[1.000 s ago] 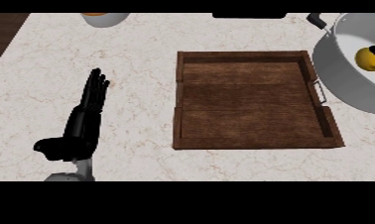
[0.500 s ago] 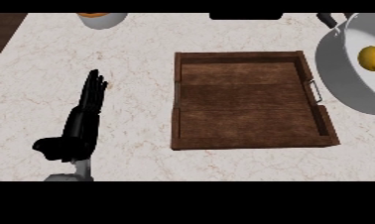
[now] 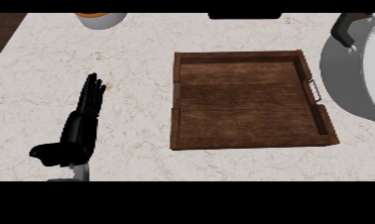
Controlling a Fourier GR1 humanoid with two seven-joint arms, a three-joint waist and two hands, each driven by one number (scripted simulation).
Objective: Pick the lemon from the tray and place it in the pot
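The brown wooden tray (image 3: 249,141) lies in the middle of the marble counter with nothing in it. At the right edge shows part of the grey pot (image 3: 350,82), its dark handle (image 3: 348,26) at the top right. No lemon shows in this view. My left hand (image 3: 77,134) rests on the counter well left of the tray, open, its fingers (image 3: 92,94) straight and pointing away from me. My right hand is out of view.
A white bowl with orange contents (image 3: 101,19) stands at the far left edge of the counter. A dark object (image 3: 244,16) sits at the far edge behind the tray. The counter's left edge (image 3: 13,29) shows at the top left.
The yellow lemon that showed inside the pot at the right edge is now out of the frame, as the pot sits a little further right. The left hand has not moved.
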